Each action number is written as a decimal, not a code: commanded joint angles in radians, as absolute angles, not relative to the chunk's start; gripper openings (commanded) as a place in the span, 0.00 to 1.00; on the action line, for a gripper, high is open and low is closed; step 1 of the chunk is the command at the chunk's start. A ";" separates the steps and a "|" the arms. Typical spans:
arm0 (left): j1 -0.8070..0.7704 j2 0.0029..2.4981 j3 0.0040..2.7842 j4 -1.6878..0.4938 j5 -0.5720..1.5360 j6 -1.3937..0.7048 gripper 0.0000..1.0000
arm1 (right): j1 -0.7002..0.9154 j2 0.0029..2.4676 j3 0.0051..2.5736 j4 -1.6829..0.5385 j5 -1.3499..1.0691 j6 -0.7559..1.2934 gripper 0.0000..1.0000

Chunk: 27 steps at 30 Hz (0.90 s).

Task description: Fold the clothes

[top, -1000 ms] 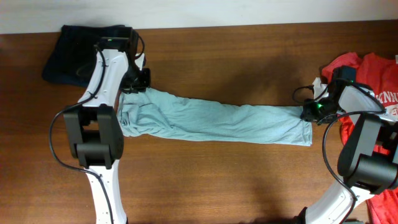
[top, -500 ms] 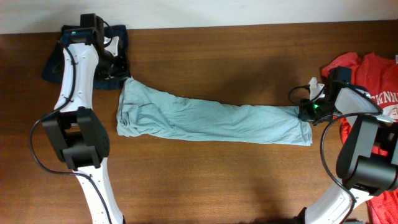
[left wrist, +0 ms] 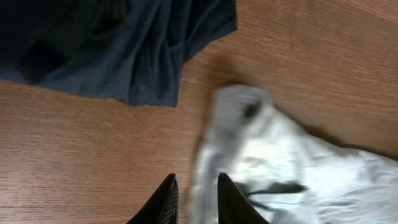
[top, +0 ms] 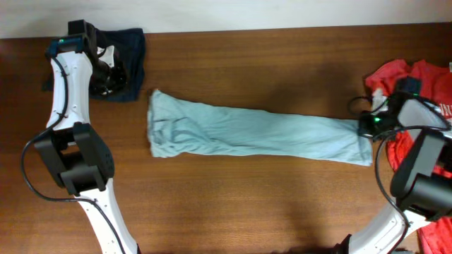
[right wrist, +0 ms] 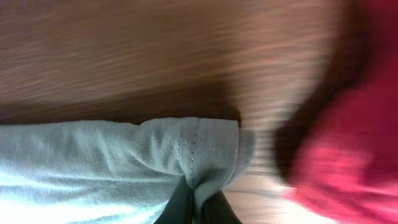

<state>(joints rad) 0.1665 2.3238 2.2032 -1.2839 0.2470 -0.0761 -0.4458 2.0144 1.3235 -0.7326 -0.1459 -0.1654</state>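
Observation:
The pale grey-teal T-shirt lies stretched into a long band across the middle of the table. My right gripper is shut on its right end; the right wrist view shows the fingers pinching the hem of the shirt. My left gripper is open and empty, above and left of the shirt's left end, by a dark navy garment. In the left wrist view the fingertips hover over wood beside the blurred shirt edge. The red T-shirt with white lettering lies crumpled at the right edge.
A dark navy garment lies bunched at the far left corner, also in the left wrist view. The red shirt is close to the right of my right gripper. The table's far edge runs along the top.
My left gripper let go of the shirt's left end and moved up and left over the navy garment. My right gripper moved right, dragging the shirt with it.

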 commanded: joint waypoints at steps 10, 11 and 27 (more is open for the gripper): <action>0.170 2.328 2.217 -1.304 0.239 -0.075 0.23 | -0.471 2.052 1.531 -0.918 -0.147 -0.181 0.04; 0.170 2.328 2.217 -1.307 0.239 -0.074 0.24 | -0.469 2.052 1.590 -0.986 -0.188 -0.181 0.04; 0.170 2.328 2.217 -1.309 0.239 -0.075 0.49 | -0.109 2.050 1.829 -1.298 -0.363 0.123 0.04</action>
<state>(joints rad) 0.1661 2.3238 2.2032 -1.3083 0.2432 -0.0761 -0.1787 2.0533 1.8114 -1.3064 -0.3035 -0.0059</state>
